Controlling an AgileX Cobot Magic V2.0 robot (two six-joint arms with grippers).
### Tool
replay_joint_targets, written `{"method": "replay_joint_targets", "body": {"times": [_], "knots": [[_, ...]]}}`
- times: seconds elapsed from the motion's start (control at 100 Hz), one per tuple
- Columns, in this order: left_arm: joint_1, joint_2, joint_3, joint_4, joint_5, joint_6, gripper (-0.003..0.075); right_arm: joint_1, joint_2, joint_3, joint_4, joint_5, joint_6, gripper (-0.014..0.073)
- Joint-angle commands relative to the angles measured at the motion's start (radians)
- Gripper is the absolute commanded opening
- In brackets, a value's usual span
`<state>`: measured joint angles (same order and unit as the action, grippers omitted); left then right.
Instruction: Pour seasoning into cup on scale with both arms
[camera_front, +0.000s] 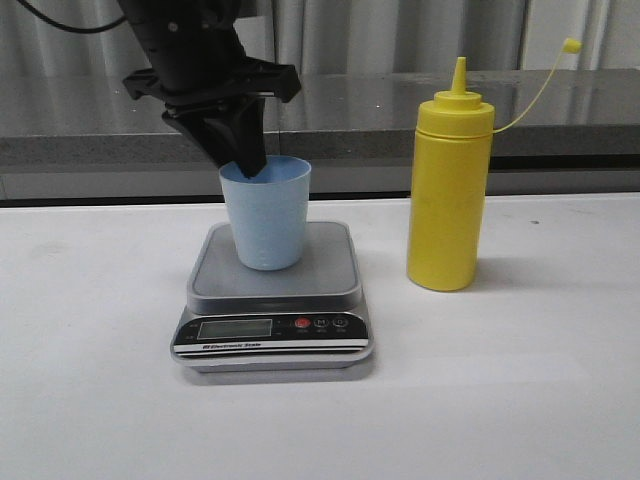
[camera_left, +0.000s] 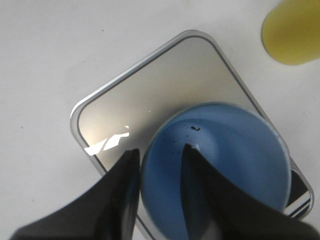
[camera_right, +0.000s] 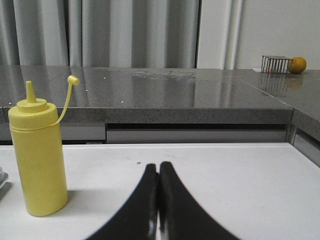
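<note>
We see open table (camera_front: 560, 400) all around the seasoning (camera_front: 449, 195). The left gripper (camera_front: 243, 160) straddles the cup (camera_front: 268, 215) rim, blocking access from above.

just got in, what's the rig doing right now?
The left end effector straddles the rim of the blue cup, one finger inside and one outside, with the cup standing on the scale. The yellow seasoning bottle stands upright on the table to the scale's right, cap off its nozzle, untouched. The right end effector is shut on nothing, well above the table, to the right of the bottle. No pouring yet.
</note>
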<state>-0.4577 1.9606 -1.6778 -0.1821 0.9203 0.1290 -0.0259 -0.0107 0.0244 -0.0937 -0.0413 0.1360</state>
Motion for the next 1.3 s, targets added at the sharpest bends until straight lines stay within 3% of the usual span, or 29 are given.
{"method": "replay_joint_targets", "body": {"times": [0.0,0.28,0.57,0.64,0.96,1.29], "knots": [[-0.007,-0.099,-0.034,-0.005,-0.027,-0.009,0.0209,-0.006,-0.015,0.003,-0.01,-0.076,-0.004,-0.0067],[-0.004,-0.206,-0.034,0.007,-0.029,-0.009,0.0201,-0.006,-0.015,0.003,-0.01,-0.076,-0.004,-0.0067],[0.037,-0.322,-0.022,0.014,-0.013,-0.014,0.0018,-0.006,-0.015,0.003,-0.01,-0.076,-0.004,-0.0067],[0.044,-0.359,0.001,0.014,-0.016,-0.014,0.001,-0.006,-0.015,0.003,-0.01,-0.076,-0.004,-0.0067],[0.055,-0.565,0.214,0.024,-0.137,-0.036,0.001,-0.006,-0.015,0.003,-0.01,-0.077,-0.004,-0.0067],[0.143,-0.823,0.504,0.057,-0.261,-0.044,0.001,-0.006,-0.015,0.003,-0.01,-0.078,-0.004,-0.0067]]}}
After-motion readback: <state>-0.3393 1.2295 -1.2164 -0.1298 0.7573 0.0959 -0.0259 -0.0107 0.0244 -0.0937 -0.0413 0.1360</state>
